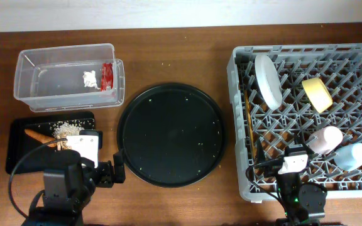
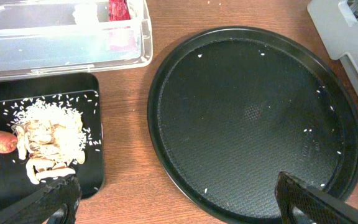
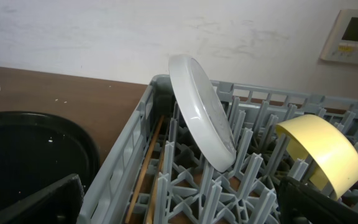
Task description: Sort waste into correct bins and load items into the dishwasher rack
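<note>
Wooden table: rack holds plate, bowl, pink cup, blue cup.

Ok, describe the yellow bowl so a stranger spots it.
Find the big grey dishwasher rack on the right. Near its far edge a small bowl sits tilted, right of a pale plate. It alone is yellow.

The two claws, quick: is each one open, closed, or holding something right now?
Left gripper: open, holding nothing.
Right gripper: open, holding nothing.
</note>
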`<state>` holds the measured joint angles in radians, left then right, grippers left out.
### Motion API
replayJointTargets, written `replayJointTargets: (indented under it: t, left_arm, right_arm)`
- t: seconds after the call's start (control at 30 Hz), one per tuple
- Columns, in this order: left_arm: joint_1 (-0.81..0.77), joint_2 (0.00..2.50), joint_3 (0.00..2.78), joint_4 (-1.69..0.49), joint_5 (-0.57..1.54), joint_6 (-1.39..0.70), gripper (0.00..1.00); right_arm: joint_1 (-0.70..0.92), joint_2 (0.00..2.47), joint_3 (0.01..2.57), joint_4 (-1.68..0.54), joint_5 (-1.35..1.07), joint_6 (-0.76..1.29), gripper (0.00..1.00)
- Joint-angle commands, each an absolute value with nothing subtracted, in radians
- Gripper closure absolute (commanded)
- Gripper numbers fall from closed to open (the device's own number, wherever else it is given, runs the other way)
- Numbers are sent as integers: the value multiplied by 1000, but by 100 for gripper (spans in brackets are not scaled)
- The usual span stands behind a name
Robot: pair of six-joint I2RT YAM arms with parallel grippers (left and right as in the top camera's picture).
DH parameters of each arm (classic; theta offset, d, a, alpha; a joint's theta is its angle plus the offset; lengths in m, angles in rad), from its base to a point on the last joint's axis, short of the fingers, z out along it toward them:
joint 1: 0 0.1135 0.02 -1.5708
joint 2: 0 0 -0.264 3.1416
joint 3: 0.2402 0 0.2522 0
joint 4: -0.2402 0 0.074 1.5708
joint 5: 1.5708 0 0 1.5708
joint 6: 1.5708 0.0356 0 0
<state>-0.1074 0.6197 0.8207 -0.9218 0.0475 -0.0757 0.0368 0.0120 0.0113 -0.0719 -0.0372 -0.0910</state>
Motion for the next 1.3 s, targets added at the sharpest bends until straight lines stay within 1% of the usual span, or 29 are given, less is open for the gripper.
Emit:
replayJointTargets:
  t: [0.0,0.3,0.33,0.4,0.43,0.5,0.63,0.67,0.7,0.73,0.77,0.8,0.83,0.87,0.9,1.27]
  left_arm:
    - [-109,616,817,-917,44,-82,1]
    - [-109,600,817,-918,41,-81,1]
    - [-109,574,811,-921,9,-81,1]
    - [-109,446,706,-876,-1,-81,1]
    - [-109,346,599,-812,-1,-81,1]
    - [-109,221,449,-685,0,-82,1]
    - [-109,10,139,-273,3,-82,1]
    - [-109,4,111,-221,2,-81,1]
    - [-109,5,54,-100,3,-73,1]
    - [-111,5,8,15,5,-18,1]
    - [-113,5,9,43,4,67,1]
    - [-113,5,9,46,15,142,1]
    - [-113,5,9,3,15,174,1]
    - [-113,5,9,-91,16,171,1]
    - [-115,5,8,-84,14,196,1]
    - [-115,5,9,-81,26,196,1]
  right_arm:
    - [32,3,6,-79,-21,-97,2]
    - [32,3,6,-79,-21,-97,2]
    - [32,3,6,-79,-22,-97,2]
    - [32,3,6,-79,-21,-97,2]
    - [32,3,6,-79,-21,-97,2]
    - [32,3,6,-79,-22,-97,2]
    - [32,3,6,-79,-21,-97,2]
    - [32,3,6,-79,-21,-97,2]
    - [32,3,6,-79,-21,-97,2]
    - [32,3,6,-79,-21,-97,2]
    - [32,3,6,-79,-21,-97,2]
    - [32,3,6,-79,-22,-97,2]
    - [32,3,6,-79,-21,-97,2]
    - [32,3,6,-79,-22,-97,2]
    - [32,3,6,-79,-21,-97,2]
    - [32,3,6,-79,-22,-97,2]
